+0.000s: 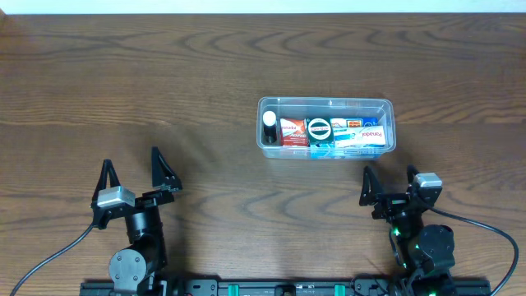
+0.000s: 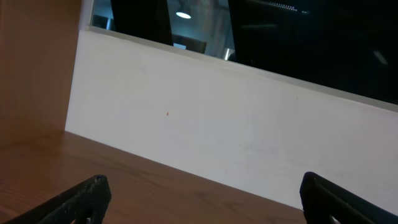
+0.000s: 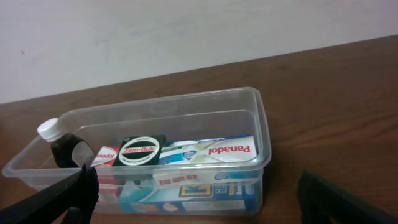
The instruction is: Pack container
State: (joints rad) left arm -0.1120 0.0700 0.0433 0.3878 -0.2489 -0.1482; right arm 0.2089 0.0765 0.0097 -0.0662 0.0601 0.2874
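The clear plastic container [image 1: 326, 102] stands on the table right of centre, and shows in the right wrist view [image 3: 261, 134] too. Inside it are a dark bottle with a white cap [image 1: 269, 125] [image 3: 62, 146], a red box [image 1: 292, 131], a square green Zam-Buk box [image 1: 319, 127] [image 3: 140, 150] and white-and-blue Panadol boxes [image 1: 362, 135] [image 3: 217, 149]. My left gripper [image 1: 131, 171] [image 2: 202, 196] is open and empty at the front left, far from the container. My right gripper [image 1: 389, 182] [image 3: 199, 196] is open and empty, just in front of the container's right end.
A pale wall [image 2: 217, 124] runs along the table's far edge. The wooden tabletop [image 1: 164, 90] stretches bare to the left and behind the container. Both arm bases sit at the front edge.
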